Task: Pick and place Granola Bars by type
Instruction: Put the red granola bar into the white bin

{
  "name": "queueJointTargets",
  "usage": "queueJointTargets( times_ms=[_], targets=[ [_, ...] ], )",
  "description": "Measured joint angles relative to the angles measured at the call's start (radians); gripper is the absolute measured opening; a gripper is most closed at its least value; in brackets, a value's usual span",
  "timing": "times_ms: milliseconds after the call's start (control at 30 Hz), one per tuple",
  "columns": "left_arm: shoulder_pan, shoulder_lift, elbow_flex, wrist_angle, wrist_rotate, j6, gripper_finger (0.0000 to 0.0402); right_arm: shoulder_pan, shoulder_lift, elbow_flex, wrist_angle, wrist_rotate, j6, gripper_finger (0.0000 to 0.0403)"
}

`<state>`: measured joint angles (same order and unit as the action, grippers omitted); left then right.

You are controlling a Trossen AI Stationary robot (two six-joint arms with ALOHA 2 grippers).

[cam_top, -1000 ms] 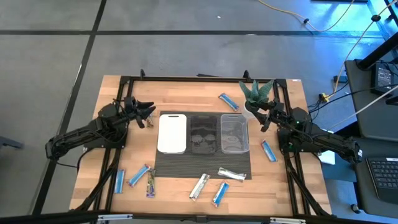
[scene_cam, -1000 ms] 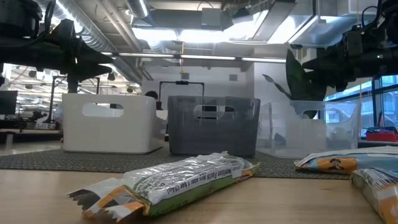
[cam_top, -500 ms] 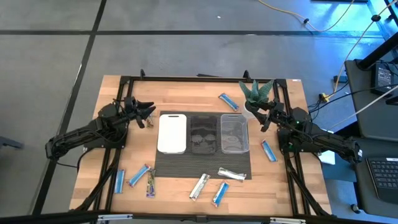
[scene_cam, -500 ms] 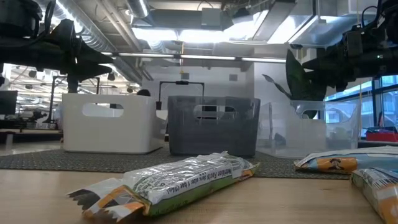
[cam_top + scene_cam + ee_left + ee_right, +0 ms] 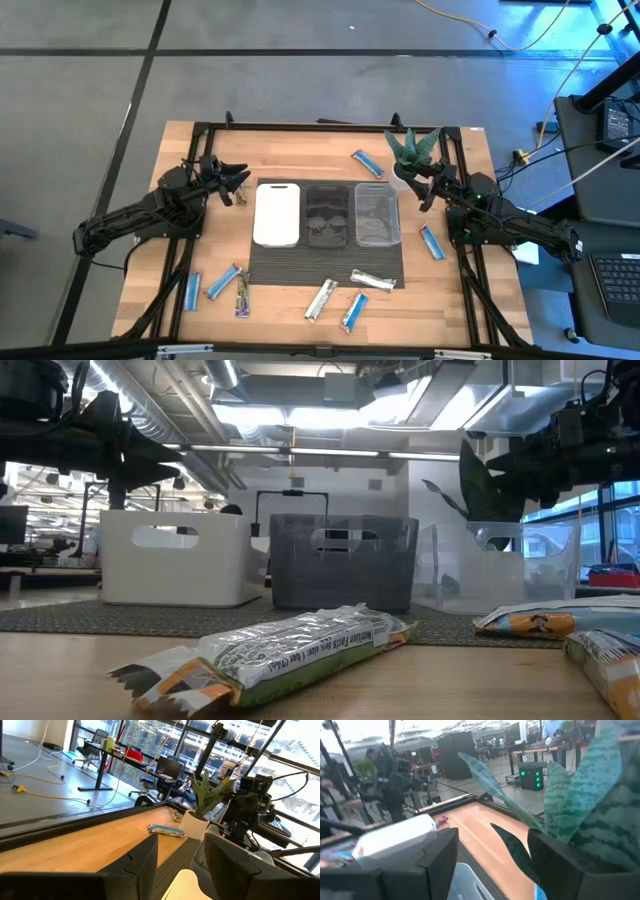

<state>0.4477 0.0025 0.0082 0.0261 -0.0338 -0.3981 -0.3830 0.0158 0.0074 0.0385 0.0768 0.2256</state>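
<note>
The granola bars lie flat on the table. Two silver ones [image 5: 372, 281] [image 5: 321, 300] and a blue one [image 5: 354, 311] are near the mat's front edge. Two blue ones [image 5: 192, 291] [image 5: 224, 282] and a purple multicolour one [image 5: 242, 297] lie at the near left. More blue bars lie at the far side [image 5: 367, 163] and at the right [image 5: 432, 241]. My left gripper [image 5: 236, 181] hovers open left of the white tray [image 5: 278, 213]. My right gripper [image 5: 421, 187] hovers open right of the clear tray [image 5: 377, 213]. Both touch nothing.
The black tray [image 5: 328, 213] stands between the white and clear ones on a dark mat [image 5: 325, 262]. A potted plant [image 5: 410, 150] stands right beside my right gripper and covers the right part of its wrist view [image 5: 590, 805]. A small bar [image 5: 240, 198] lies under my left gripper.
</note>
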Motion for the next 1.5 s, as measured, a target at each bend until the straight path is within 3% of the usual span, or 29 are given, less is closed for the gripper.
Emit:
queueJointTargets(
  times_ms=[333,667,1267,1500],
  targets=[
    [0.000,0.000,0.000,0.000,-0.003,0.000,0.0153,0.000,0.000,0.000,0.029,-0.015,0.156,0.0241],
    [0.000,0.000,0.000,0.000,-0.011,0.000,0.0153,0.000,0.000,0.000,0.101,-0.281,0.109,0.0241],
    [0.000,0.000,0.000,0.001,-0.006,0.106,0.0153,0.000,0.000,0.000,0.091,-0.288,0.106,0.0241],
    [-0.001,0.000,0.001,0.008,0.051,0.134,0.0152,0.000,0.000,0.000,0.089,-0.289,0.049,0.0241]
  ],
)
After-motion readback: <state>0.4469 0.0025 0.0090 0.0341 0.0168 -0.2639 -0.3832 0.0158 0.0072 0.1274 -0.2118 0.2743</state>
